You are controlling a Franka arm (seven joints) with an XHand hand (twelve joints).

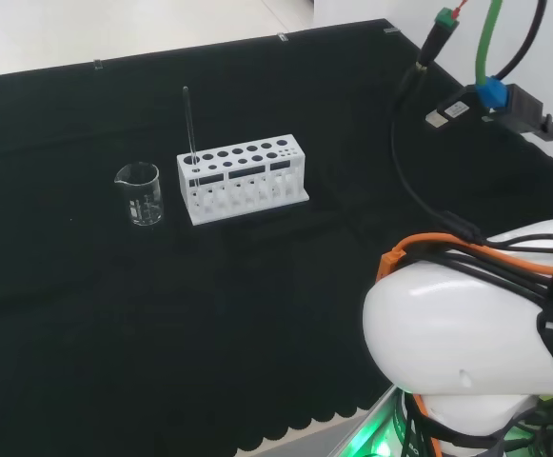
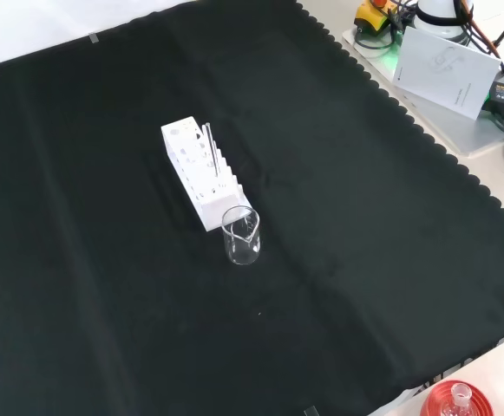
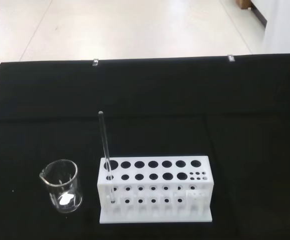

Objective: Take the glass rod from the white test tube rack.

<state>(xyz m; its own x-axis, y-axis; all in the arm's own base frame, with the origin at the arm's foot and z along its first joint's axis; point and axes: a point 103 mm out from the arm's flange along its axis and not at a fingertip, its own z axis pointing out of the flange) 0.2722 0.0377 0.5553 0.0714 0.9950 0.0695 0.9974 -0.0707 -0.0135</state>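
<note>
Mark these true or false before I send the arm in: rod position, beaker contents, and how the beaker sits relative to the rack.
1. The glass rod stands in an end hole of the white test tube rack. True.
2. The rod lies flat on the black cloth. False: it stands nearly upright, rising well above the rack.
3. A clear beaker stands beside the rack's rod end, apart from it. True.
4. The beaker holds the rod. False: it looks empty; the rod is in the rack.
5. Test tubes fill the rack's other holes. False: those holes are empty.
</note>
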